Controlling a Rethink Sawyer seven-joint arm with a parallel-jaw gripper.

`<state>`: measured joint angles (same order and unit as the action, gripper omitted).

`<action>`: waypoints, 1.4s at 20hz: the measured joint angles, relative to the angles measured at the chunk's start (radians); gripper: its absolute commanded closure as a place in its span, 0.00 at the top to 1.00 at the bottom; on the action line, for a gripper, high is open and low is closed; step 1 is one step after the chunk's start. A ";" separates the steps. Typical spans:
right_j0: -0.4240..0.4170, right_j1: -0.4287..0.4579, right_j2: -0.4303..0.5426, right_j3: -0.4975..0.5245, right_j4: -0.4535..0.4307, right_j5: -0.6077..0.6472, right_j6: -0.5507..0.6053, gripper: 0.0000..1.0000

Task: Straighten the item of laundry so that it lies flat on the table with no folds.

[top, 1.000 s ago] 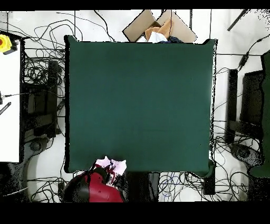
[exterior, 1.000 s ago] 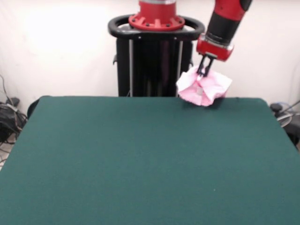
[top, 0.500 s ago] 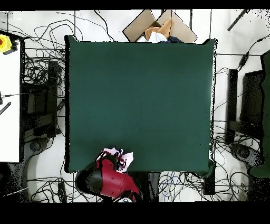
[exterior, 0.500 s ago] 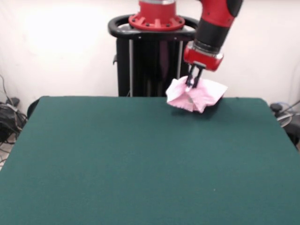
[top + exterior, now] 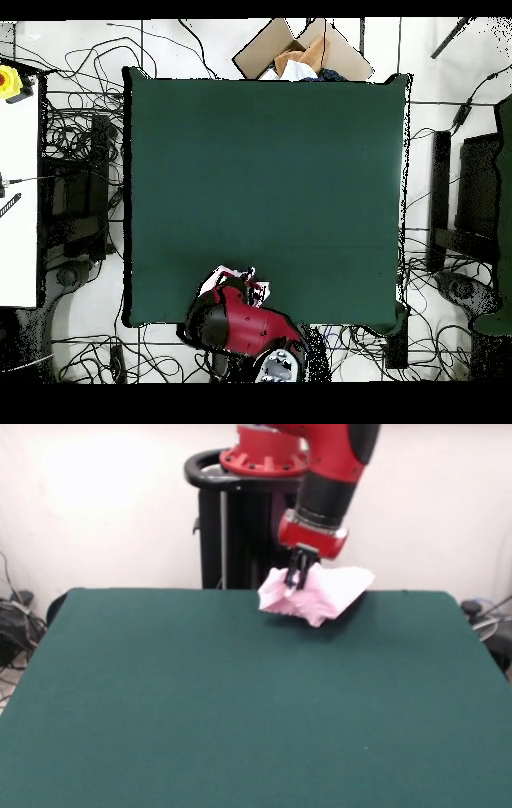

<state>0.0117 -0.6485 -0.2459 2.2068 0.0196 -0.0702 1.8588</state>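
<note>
Dangling laundry (image 5: 316, 594), gripper (image 5: 298, 580) overhead-hidden

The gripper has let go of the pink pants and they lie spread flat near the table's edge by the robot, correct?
No. The gripper is shut on the pink pants, which hang bunched from it above the table near that edge, as the front view shows.

Arm (image 5: 332, 460): glossy red shell, black band round the forearm, then a red wrist collar just above the tool. Gripper (image 5: 298, 576): black, two thin parallel fingers under the collar. Behind the tool, black pedestal (image 5: 256, 528) with upright bars, black ring rail, red ribbed base cap (image 5: 266, 456). Overhead: rounded red casing (image 5: 240, 320), dark joints.
</note>
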 measured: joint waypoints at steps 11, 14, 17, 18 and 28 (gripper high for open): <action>-0.164 -0.009 0.044 -0.104 -0.213 0.002 0.000 0.00; -0.211 -0.029 0.078 -0.141 -0.275 0.027 0.000 0.00; -0.242 -0.052 0.103 -0.162 -0.313 0.059 0.000 0.00; -0.251 -0.058 0.111 -0.168 -0.324 0.068 0.000 0.00; -0.258 -0.070 0.127 -0.277 -0.475 0.083 0.000 0.00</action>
<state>-0.2459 -0.7187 -0.1190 1.9297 -0.4553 0.0130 1.8588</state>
